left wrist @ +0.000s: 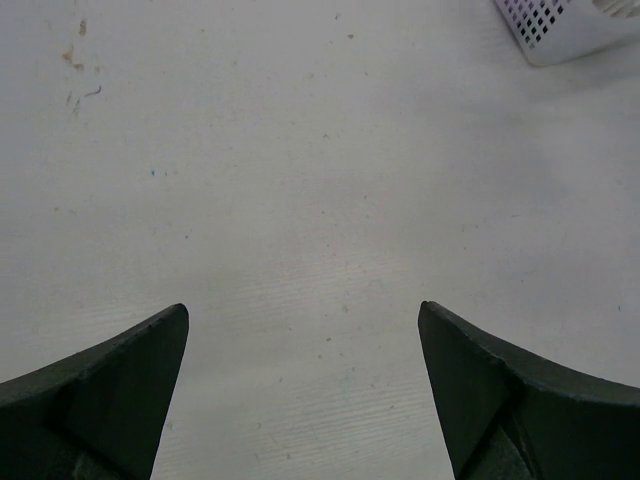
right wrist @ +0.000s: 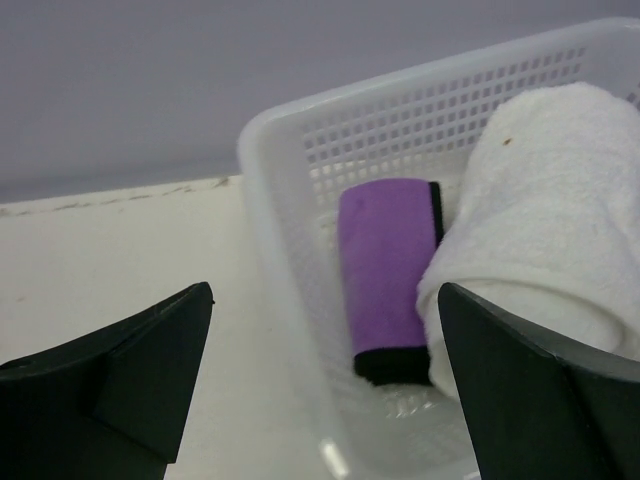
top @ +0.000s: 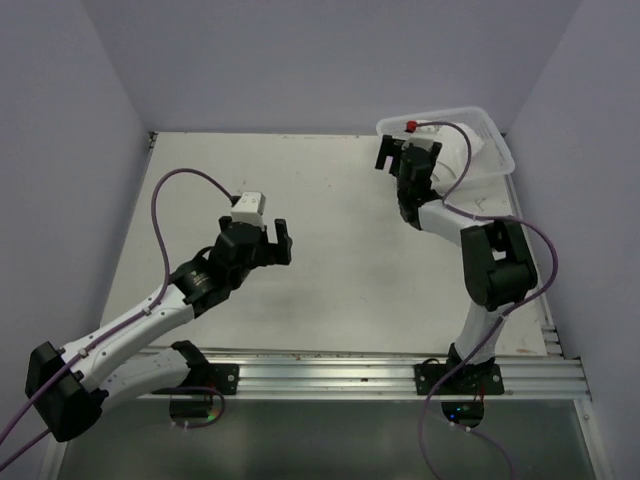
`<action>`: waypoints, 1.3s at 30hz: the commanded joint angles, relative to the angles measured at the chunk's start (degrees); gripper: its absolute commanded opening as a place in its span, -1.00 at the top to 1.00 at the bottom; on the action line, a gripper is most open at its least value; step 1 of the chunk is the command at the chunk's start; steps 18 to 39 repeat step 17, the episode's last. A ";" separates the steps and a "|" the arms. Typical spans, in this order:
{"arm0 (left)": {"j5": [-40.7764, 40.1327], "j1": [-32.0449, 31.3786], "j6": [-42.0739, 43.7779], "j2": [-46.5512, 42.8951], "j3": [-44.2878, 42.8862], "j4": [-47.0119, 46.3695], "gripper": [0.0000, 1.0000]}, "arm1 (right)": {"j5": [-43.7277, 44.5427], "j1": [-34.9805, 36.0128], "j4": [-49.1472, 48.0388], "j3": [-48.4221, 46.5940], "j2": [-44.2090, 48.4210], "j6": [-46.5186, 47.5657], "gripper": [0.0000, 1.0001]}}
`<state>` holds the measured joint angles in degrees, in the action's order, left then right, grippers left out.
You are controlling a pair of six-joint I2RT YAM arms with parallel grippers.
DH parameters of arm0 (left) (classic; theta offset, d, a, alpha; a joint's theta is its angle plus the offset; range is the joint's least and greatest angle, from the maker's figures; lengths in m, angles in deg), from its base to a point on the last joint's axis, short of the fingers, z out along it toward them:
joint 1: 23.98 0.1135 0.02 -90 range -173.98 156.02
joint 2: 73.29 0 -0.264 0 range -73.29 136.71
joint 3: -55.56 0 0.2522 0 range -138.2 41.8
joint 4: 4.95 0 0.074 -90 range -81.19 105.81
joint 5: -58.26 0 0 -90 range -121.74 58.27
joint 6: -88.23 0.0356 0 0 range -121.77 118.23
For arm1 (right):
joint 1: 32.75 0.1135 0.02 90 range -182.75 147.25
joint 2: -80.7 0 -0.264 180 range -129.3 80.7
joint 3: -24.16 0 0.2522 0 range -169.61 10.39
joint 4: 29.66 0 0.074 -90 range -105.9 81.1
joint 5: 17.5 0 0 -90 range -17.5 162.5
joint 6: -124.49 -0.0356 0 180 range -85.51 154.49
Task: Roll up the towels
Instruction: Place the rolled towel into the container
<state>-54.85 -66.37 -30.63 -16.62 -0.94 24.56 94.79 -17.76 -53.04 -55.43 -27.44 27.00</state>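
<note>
Two rolled towels lie side by side inside a white perforated basket [right wrist: 270,190] at the back right of the table. The small purple towel [right wrist: 385,260] with dark edging is on the left, touching the larger white towel [right wrist: 550,230] on its right. My right gripper [right wrist: 326,290] hovers open just in front of the basket's near wall, with nothing between its fingers; the overhead view shows the right gripper [top: 398,150] at the basket's [top: 495,140] left end. My left gripper [left wrist: 303,307] is open over bare tabletop near the left gripper's [top: 282,243] mid-left spot, holding nothing.
The pale table [top: 340,200] is enclosed by lilac walls on three sides. A corner of the basket [left wrist: 570,25] shows at the top right of the left wrist view. A metal rail [top: 400,375] runs along the near edge.
</note>
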 commanded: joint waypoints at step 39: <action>-13.45 0.47 4.17 -7.96 -10.70 11.32 -0.99 | -4.97 14.28 62.27 12.38 46.34 -21.25 -0.98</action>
